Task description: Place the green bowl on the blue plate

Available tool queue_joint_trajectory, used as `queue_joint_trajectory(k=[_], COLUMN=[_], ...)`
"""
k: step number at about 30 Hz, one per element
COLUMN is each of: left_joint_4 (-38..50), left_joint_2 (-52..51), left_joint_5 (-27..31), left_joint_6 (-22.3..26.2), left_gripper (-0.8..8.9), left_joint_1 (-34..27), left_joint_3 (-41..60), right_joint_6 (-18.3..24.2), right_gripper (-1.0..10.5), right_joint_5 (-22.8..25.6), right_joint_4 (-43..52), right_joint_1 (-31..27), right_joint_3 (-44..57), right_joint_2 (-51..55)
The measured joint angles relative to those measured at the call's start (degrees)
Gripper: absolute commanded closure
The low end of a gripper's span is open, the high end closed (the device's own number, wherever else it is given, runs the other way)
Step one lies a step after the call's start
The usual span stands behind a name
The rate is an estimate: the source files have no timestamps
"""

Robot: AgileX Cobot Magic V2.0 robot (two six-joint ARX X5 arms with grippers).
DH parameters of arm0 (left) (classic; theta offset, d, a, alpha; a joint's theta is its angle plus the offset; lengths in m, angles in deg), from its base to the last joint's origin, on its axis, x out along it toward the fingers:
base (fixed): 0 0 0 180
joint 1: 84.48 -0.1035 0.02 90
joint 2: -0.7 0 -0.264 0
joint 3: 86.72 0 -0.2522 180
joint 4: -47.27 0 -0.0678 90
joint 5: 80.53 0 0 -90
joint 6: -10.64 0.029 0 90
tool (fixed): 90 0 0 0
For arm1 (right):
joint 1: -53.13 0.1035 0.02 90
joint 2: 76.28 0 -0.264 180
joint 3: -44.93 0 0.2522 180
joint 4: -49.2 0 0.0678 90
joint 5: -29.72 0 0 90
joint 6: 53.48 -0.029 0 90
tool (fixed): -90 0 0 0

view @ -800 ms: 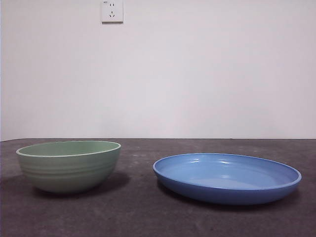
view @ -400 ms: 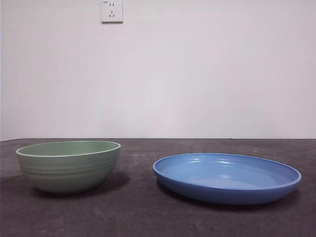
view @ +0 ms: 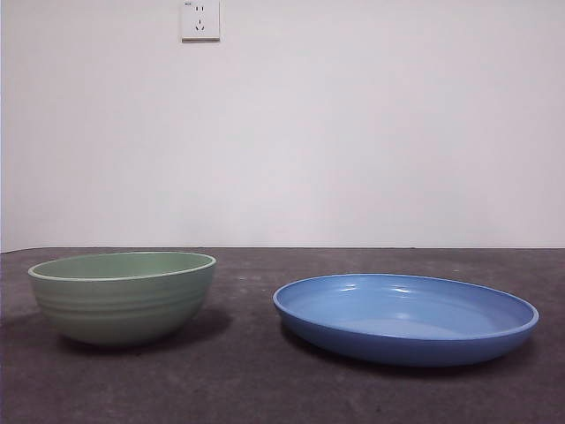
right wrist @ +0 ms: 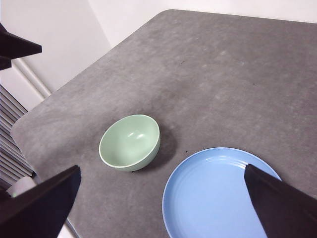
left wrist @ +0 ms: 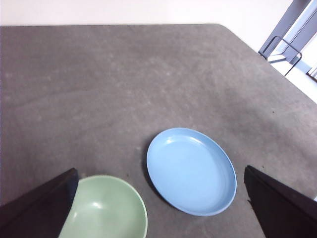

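The green bowl stands upright and empty on the dark grey table, on the left of the front view. The blue plate lies flat and empty to its right, with a gap between them. Neither arm shows in the front view. My left gripper is open and empty, high above the table, with the bowl and plate below it. My right gripper is open and empty, also high, looking down on the bowl and plate.
A white wall with a socket stands behind the table. The table's rounded corner and side edge show in the right wrist view. A black tip of the other arm shows there. A metal frame stands beyond the table.
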Motion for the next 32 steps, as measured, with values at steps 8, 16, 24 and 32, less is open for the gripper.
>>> queue_joint_trajectory(k=[8,16,24,32], left_joint_4=[-9.4,-11.9,-8.4,-3.7], left_joint_2=[7.4,19.4,31.0,40.9], left_joint_5=[3.1,3.3,7.6,8.8], left_joint_6=[-1.3,-1.2,-1.0,-1.0], left_gripper=[1.58,1.58,1.58,1.61], left_joint_1=[-3.2,-6.1,-6.3,-6.3], left_joint_3=[0.0,0.0,0.0,0.0], right_joint_6=[0.0,-0.5,-0.7,-0.7], right_gripper=[3.3,3.3,3.3,3.3], right_joint_5=[0.0,0.0,-0.1,0.0], right_joint_4=[-0.3,-0.3,-0.3,-0.3], right_joint_1=[0.0,0.0,0.0,0.0], right_joint_3=[0.0,0.0,0.0,0.0], right_joint_2=[0.0,0.0,0.0,0.0])
